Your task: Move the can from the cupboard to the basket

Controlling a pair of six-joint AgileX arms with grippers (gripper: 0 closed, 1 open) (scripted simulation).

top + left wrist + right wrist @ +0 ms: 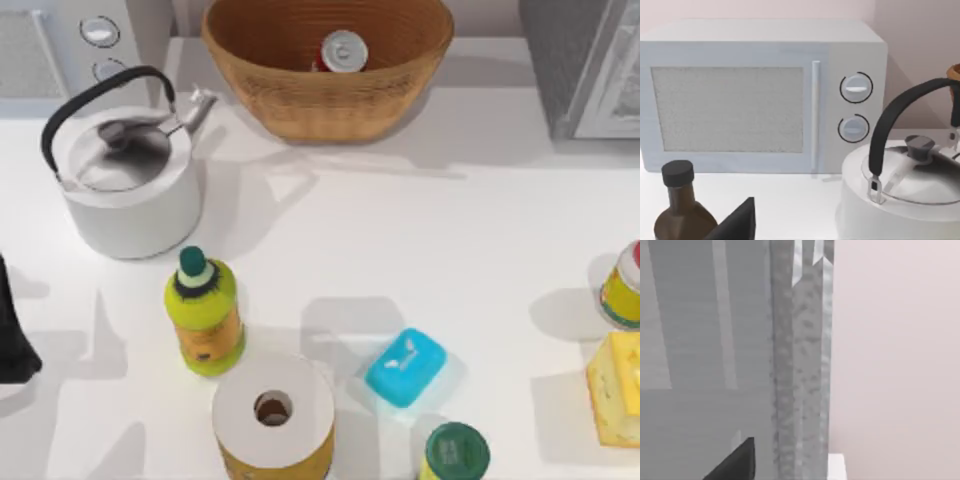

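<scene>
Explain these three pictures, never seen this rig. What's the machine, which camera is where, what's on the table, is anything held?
It is a simulated pair of AgileX arms with two-finger grippers at a white table. One picture looks down from above; the other two come from cameras on each arm's wrist.

From above: a small red drinks can with a silver top stands inside the large oval tan wicker basket, and no gripper is at it. The grey speckled cupboard sits at the back right. A white kettle with a black handle, a yellow-green bottle, a paper roll and a blue soap bar also stand there.

The left wrist view faces a white microwave and the kettle; the right wrist view faces the cupboard's side.
</scene>
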